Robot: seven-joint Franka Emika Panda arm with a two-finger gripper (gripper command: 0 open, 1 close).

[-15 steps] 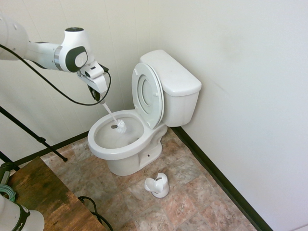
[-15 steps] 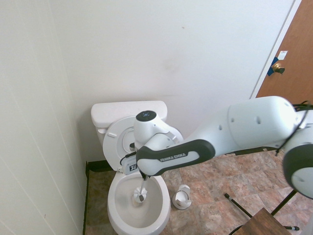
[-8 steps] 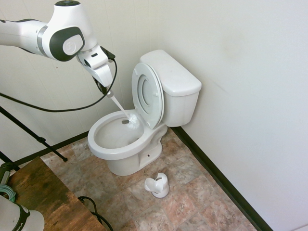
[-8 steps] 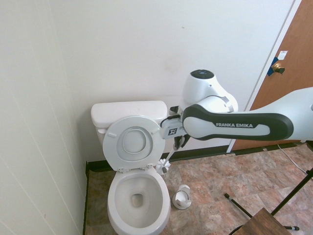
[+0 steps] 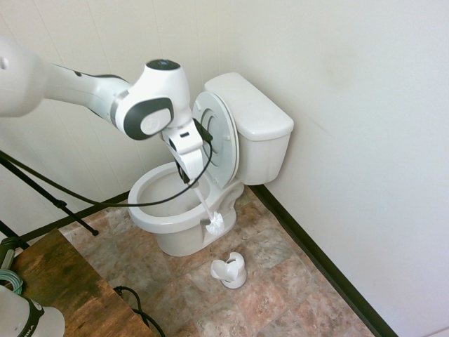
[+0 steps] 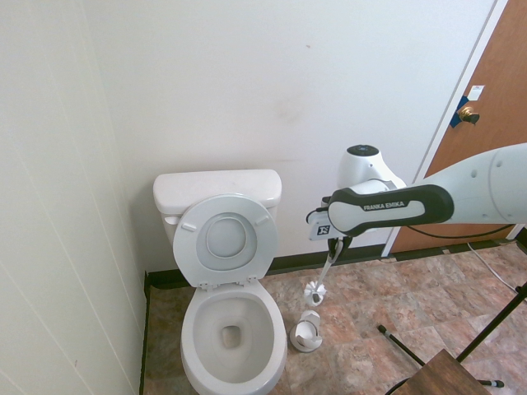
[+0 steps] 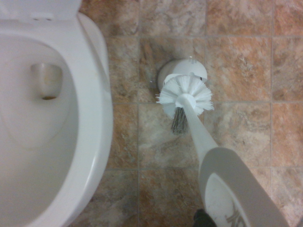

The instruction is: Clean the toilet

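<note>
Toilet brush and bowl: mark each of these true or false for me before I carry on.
1. The end effector holds the toilet brush with its head hanging down. True.
2. The brush head is inside the toilet bowl. False: it hangs over the tiled floor beside the bowl, above the brush holder.
3. The toilet's seat and lid are raised against the tank. True.
4. The brush holder stands on the tank. False: it is on the floor next to the toilet's base.
5. The brush head rests in the holder. False: in the exterior views it hangs clear above it.
</note>
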